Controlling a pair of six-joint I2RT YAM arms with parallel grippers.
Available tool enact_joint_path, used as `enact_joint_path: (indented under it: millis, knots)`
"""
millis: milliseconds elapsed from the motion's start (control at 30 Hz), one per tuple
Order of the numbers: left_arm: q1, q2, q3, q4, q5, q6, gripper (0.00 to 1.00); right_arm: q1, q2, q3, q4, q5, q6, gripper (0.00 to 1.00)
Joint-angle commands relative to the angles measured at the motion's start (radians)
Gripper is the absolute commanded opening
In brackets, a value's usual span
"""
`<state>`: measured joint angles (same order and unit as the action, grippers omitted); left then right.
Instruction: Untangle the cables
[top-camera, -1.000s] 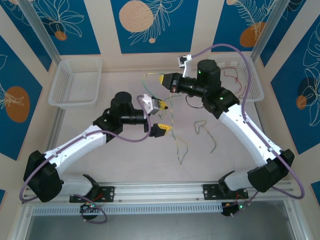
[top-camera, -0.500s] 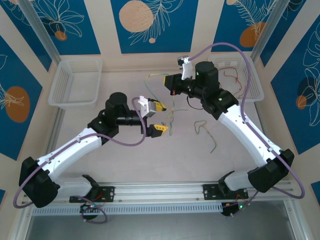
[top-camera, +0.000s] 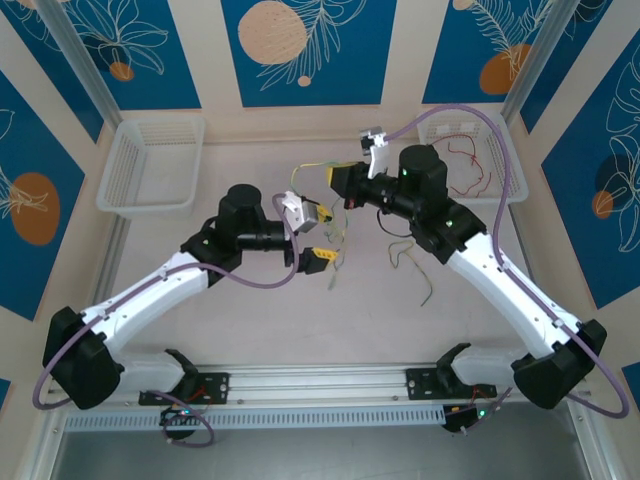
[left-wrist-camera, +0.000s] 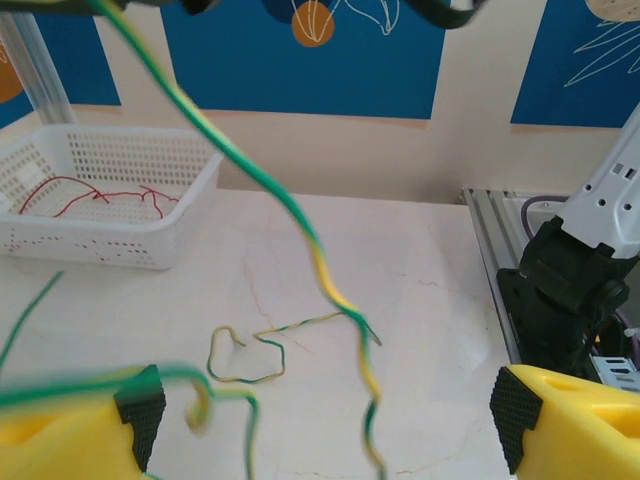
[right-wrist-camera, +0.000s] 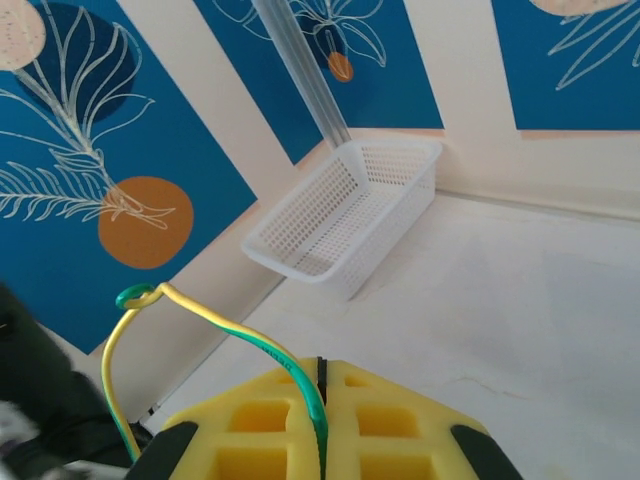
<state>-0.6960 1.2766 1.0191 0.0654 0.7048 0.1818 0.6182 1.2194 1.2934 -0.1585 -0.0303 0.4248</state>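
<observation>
My right gripper (top-camera: 338, 176) (right-wrist-camera: 320, 375) is shut on a green-and-yellow cable (right-wrist-camera: 235, 336), which loops out to the left (top-camera: 300, 176) and hangs down. Its dangling length (top-camera: 338, 232) (left-wrist-camera: 325, 275) passes between the yellow fingers (left-wrist-camera: 70, 430) of my left gripper (top-camera: 322, 237) (left-wrist-camera: 320, 440), which is open wide around it without touching. A blurred green strand (left-wrist-camera: 190, 385) curls next to the left finger. Another green-and-yellow cable (top-camera: 415, 262) (left-wrist-camera: 250, 350) lies squiggled on the table. A red cable (top-camera: 465, 165) (left-wrist-camera: 100, 195) rests in the white basket (top-camera: 505, 185) at the back right.
An empty white basket (top-camera: 150, 165) (right-wrist-camera: 350, 215) stands at the back left. The aluminium rail (top-camera: 320, 385) with both arm bases runs along the near edge. The right arm's base (left-wrist-camera: 570, 290) sits close to the right of the left gripper's view.
The right gripper has shifted slightly toward me, still holding the cable. The cable's trailing end has risen off the table. The left jaws have narrowed a little and stay open.
</observation>
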Motion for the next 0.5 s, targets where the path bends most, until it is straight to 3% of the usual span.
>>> enact_joint_path:
  millis: [0,267,333,367,467]
  knots:
    - [-0.003,0.038,0.072,0.008,0.081,-0.032,0.87,0.045,-0.017,-0.041,0.123,0.105,-0.029,0.00]
    - [-0.026,0.103,0.096,-0.006,0.129,-0.066,0.84,0.114,0.031,-0.035,0.207,0.166,-0.051,0.00]
    - [-0.027,0.101,0.087,-0.018,0.125,-0.047,0.67,0.114,0.024,-0.034,0.214,0.189,-0.048,0.00]
    - [-0.027,0.101,0.088,-0.029,0.112,-0.033,0.50,0.108,0.019,-0.032,0.216,0.185,-0.045,0.00]
    - [-0.025,0.095,0.102,-0.101,0.059,0.019,0.25,0.095,0.001,-0.016,0.201,0.167,-0.058,0.00]
